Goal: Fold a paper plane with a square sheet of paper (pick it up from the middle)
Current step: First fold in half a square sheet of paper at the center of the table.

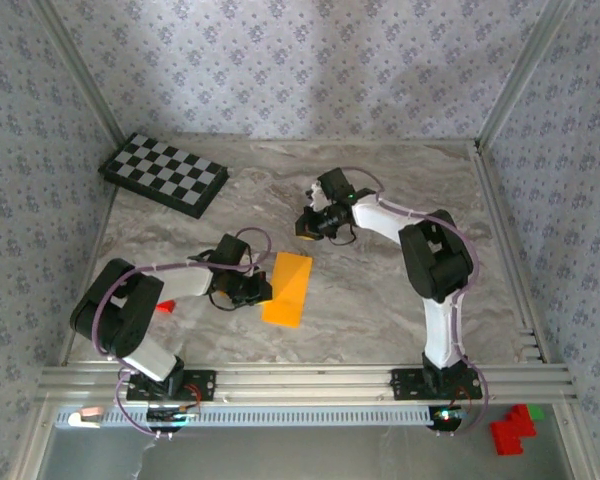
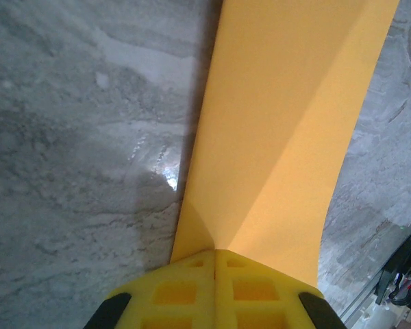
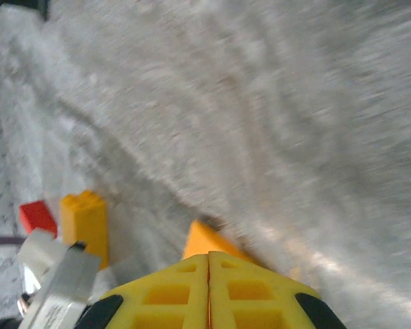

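Paper sheet (image 2: 281, 137) pressed under left pincer (image 2: 215, 255).

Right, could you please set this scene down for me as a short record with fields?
paper: thin orange-yellow sheet of paper, creased narrower than a square, not yet a dart
surface: grey marbled table
left gripper: jaws shut, tips resting on the sheet
right gripper: jaws shut, beyond the sheet's far end
other: black-and-white checkered board at the far left corner
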Controlling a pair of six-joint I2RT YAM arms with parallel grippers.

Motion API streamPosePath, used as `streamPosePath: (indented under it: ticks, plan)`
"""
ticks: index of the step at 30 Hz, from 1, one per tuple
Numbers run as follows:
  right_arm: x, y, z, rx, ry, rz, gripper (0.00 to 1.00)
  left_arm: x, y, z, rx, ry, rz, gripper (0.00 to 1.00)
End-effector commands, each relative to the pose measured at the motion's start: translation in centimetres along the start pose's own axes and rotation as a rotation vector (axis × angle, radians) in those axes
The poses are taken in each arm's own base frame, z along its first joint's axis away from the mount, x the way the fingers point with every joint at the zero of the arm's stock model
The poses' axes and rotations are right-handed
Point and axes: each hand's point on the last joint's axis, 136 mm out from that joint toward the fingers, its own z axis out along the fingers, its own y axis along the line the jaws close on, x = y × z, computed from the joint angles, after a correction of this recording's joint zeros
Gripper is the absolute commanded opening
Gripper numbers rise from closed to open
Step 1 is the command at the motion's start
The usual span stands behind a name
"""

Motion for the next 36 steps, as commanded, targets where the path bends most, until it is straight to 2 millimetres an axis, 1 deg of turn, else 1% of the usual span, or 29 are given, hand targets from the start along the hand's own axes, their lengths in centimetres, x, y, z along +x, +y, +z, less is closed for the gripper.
streamPosePath:
  ticks: [1,4,9,11,14,19,22,25,30,34,35,36]
  plan:
    - [2.2,2.0,1.6,-0.057,0.038,-0.034,0.09,1.6,2.2,0.5,-0.096,0.035,-0.058,0.0]
    - [3.1,3.1,3.2,-0.098,0.07,-0.024,0.09,1.7,2.3,0.5,-0.099,0.038,-0.058,0.0]
    - [4.2,3.5,5.8,-0.121,0.125,-0.004,0.09,1.9,2.7,0.7,-0.108,0.046,-0.059,0.0]
    - [4.6,2.9,6.7,-0.119,0.142,0.017,0.09,2.0,2.8,0.7,-0.111,0.049,-0.061,0.0]
    - [5.2,1.3,7.4,-0.1,0.157,0.052,0.09,1.9,2.7,0.7,-0.108,0.046,-0.059,0.0]
    - [5.5,-0.8,7.9,-0.078,0.162,0.076,0.09,1.8,2.5,0.7,-0.102,0.047,-0.056,0.0]
    - [6.0,-2.1,8.2,-0.058,0.173,0.09,0.08,1.4,1.8,0.5,-0.086,0.041,-0.046,0.0]
    - [6.7,-3.2,8.4,-0.04,0.187,0.094,0.08,0.7,0.5,-0.1,-0.058,0.021,-0.029,0.06]
    - [7.4,-4.7,8.8,-0.015,0.21,0.117,0.08,-1.0,-1.8,-2.0,-0.021,-0.032,0.012,0.23]
    - [7.9,-5.3,8.8,-0.011,0.219,0.092,0.08,-2.5,-2.8,-3.2,0.002,-0.073,0.018,0.26]
    - [8.0,-5.4,8.8,-0.007,0.22,0.09,0.08,-2.9,-2.9,-3.4,0.011,-0.08,0.018,0.25]
    - [8.0,-5.5,8.8,-0.004,0.219,0.087,0.08,-3.2,-3.1,-3.5,0.017,-0.085,0.015,0.22]
